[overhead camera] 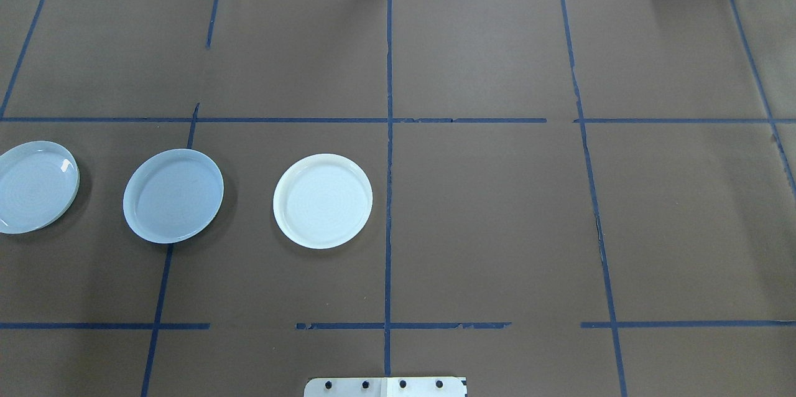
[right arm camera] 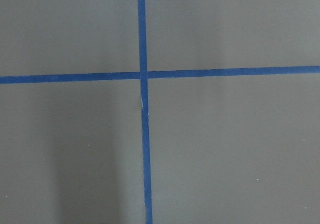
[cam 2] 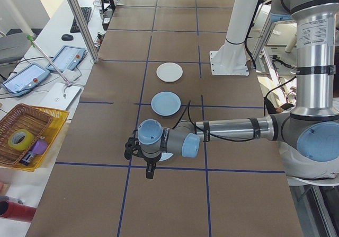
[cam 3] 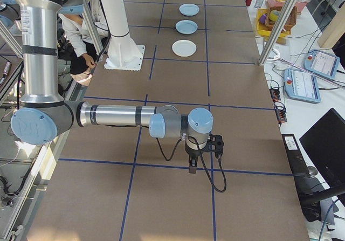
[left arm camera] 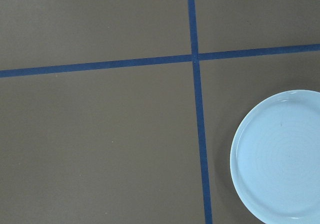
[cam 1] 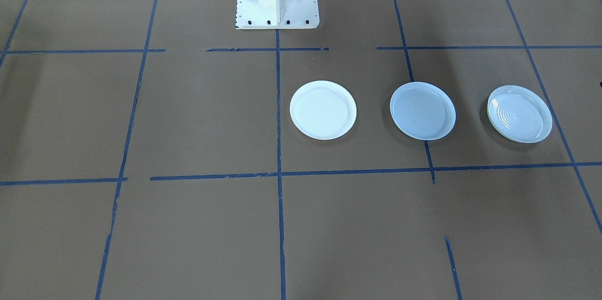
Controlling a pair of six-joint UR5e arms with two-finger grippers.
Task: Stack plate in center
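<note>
Three plates in a row on brown worktop [overhead camera: 485, 223]: pale bluish-grey center plate [overhead camera: 173, 195] between white plate [overhead camera: 323, 200] and ridged plate [overhead camera: 34, 186], all apart. Left hand [cam 2: 150, 169] and right hand [cam 3: 192, 165] above worktop; finger state impossible to tell.

Three plates in a row on the table [overhead camera: 497, 229], all apart. Center plate [overhead camera: 173, 195] sits between: ridged plate [overhead camera: 34, 186] at its 9 o'clock, third plate [overhead camera: 323, 200] at its 3 o'clock.

Ridged plate [overhead camera: 34, 187] cropped; left claw [cam 2: 149, 170] indistinct
</note>
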